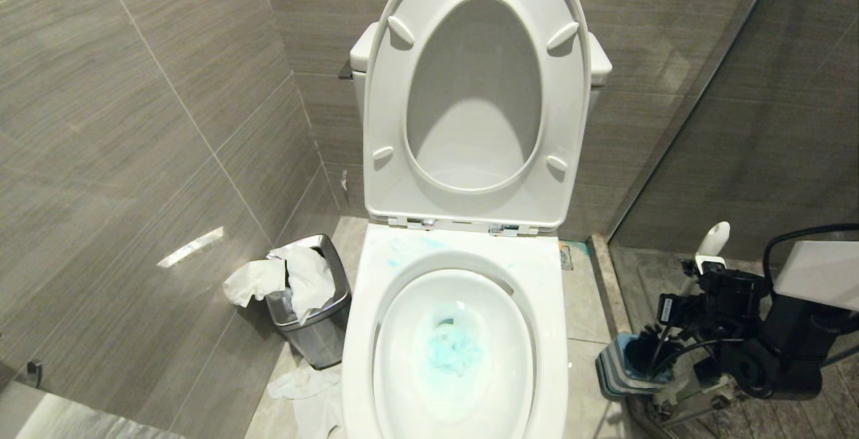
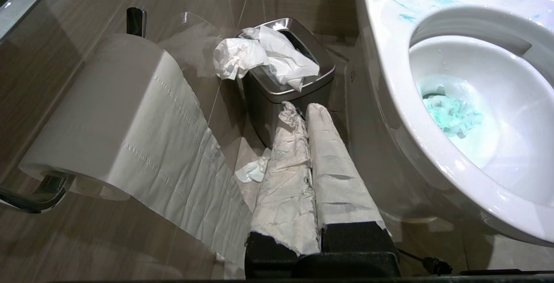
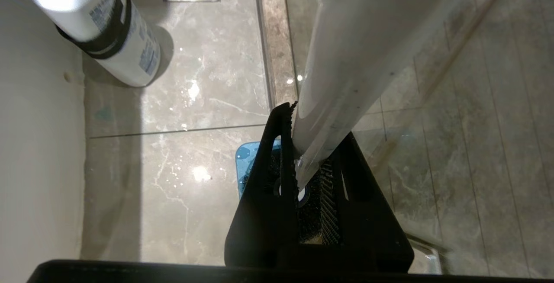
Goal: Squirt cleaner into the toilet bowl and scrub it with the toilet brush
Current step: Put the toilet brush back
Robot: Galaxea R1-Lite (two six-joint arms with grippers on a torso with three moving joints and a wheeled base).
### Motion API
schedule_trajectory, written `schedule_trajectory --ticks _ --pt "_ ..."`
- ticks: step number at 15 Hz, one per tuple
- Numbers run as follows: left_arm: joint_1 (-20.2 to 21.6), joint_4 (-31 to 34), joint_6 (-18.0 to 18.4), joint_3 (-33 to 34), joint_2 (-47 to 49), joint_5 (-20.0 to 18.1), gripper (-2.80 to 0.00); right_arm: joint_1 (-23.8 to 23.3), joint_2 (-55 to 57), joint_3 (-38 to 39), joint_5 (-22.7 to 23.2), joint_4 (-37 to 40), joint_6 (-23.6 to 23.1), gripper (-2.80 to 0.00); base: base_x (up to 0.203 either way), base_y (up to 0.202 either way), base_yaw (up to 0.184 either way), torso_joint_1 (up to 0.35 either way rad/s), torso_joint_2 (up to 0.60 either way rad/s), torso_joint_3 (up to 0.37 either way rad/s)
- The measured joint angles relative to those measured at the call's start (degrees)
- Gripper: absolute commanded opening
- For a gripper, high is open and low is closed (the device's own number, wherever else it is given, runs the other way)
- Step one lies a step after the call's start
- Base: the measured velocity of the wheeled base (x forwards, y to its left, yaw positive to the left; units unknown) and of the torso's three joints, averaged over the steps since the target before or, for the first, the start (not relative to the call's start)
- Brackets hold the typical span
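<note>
Toilet brush (image 1: 713,240): white handle upright, right gripper (image 3: 309,168) clamped on it high, black bristle head sitting in the grey-and-blue holder (image 1: 621,366) on the floor. Right arm nearest. Toilet bowl (image 1: 366,331) lies to the left of the brush, cleaner (image 1: 451,352) tinting its water blue; likely lower the brush fully into its holder, then let go. Left gripper (image 2: 305,114) pinched shut, empty, beside the bowl's far side near the waste bin (image 1: 322,342). Seat and lid raised.

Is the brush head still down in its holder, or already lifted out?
In it. In the head view the brush handle runs down into the holder, the right gripper shut on it; black bristles show above the rim.
</note>
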Motion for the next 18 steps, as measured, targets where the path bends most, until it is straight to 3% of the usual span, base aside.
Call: schedule_trajectory --ticks 18 --pt "-0.05 -0.02 -0.02 0.0 0.0 0.0 -2.8 -0.08 8.2 -6.66 0.2 0.02 -1.32 -2.8 0.0 0.0 0.0 0.0 0.0 0.0"
